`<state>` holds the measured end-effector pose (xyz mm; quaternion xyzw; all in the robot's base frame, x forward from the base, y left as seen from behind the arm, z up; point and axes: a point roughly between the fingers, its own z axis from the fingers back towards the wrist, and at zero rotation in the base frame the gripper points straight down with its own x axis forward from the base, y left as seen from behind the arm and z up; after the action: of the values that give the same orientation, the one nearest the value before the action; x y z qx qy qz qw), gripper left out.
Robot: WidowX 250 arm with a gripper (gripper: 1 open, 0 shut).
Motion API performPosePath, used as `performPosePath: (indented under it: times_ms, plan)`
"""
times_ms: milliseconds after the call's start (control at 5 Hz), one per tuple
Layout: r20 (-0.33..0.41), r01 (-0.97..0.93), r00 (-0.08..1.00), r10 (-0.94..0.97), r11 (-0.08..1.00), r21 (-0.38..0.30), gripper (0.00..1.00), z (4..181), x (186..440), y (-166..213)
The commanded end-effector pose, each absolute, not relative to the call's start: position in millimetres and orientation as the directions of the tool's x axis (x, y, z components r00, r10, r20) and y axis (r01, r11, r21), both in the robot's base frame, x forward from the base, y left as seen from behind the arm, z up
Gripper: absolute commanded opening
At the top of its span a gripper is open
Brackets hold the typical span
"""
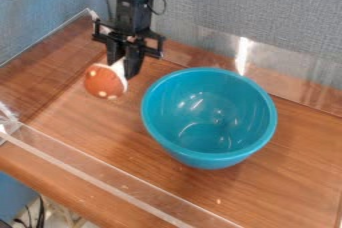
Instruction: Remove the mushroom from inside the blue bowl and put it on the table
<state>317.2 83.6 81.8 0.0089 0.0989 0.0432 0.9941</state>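
Nearest the viewer, a low clear acrylic wall (80, 164) runs along the front edge of the table (80, 122), a reddish-brown wood-grain top. Behind it, right of centre, stands the blue bowl (210, 117): upright, round and deep, its glossy turquoise interior showing only reflections. Its base rests on the tabletop, apart from every edge wall.

Left of the bowl and clear of its rim is the mushroom (104, 81). The rounded orange-brown cap is lowest and turned toward the table's front-left; the cream-white stem rises from it up and to the right. The long axis, cap to stem, is thus steeply tilted, nearer vertical than level. The cap lies over the left-hand part of the table, between the bowl and the left edge wall; whether it touches the wood or hangs just above it cannot be told from this single view.

The gripper (131, 64) points almost straight down above the mushroom. Its dark fingers (123, 52) are drawn close together with the pale stem pinched between them, so the jaws are closed on the mushroom by its stem and touch nothing else. The black arm (131, 2) rises from the gripper toward the back edge, where a grey fabric panel (254, 12) stands behind the rear acrylic wall.
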Motion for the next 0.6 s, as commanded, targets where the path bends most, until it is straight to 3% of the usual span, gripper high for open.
performPosePath:
  times_ms: [0,400]
  plan:
    - [-0.145,-0.139,0.979,0.143,0.989,0.041,0.0,98.0,325.1,102.2]
    - [-0.182,-0.069,0.98,0.077,0.997,0.046,0.0,96.2,307.7,95.0]
